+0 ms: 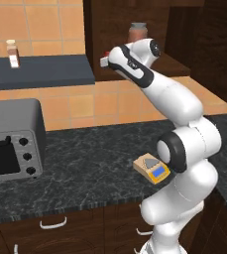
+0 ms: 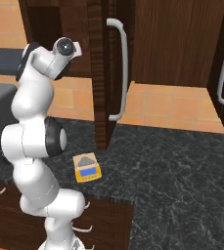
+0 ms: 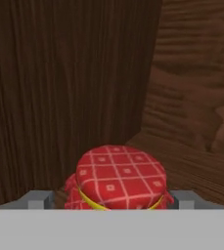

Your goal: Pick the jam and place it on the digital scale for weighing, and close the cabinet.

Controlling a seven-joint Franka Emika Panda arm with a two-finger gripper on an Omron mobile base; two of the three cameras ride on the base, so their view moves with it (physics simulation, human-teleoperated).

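Observation:
The jam (image 3: 121, 177), a squat jar with a red checked lid, stands on the wooden shelf inside the cabinet (image 2: 98, 73), near its back corner. My gripper (image 3: 111, 200) is open, and its fingertips (image 3: 39, 199) flank the jar on both sides, with a small gap on the left. From the left base view, the gripper (image 1: 104, 61) reaches into the cabinet's lower left, with a sliver of the red lid (image 1: 106, 53) beside it. The cabinet door stands open, its silver handle (image 2: 121, 68) facing out. The digital scale (image 1: 152, 168) lies on the dark counter by the arm's base.
A taller reddish-brown jar with a grey lid (image 1: 137, 31) stands deeper on the cabinet shelf. A small brown-and-white bottle (image 1: 13, 53) sits on a dark wall shelf at left. A grey toaster oven (image 1: 11, 144) occupies the counter's left end. Another cabinet handle (image 2: 223, 68) is at right.

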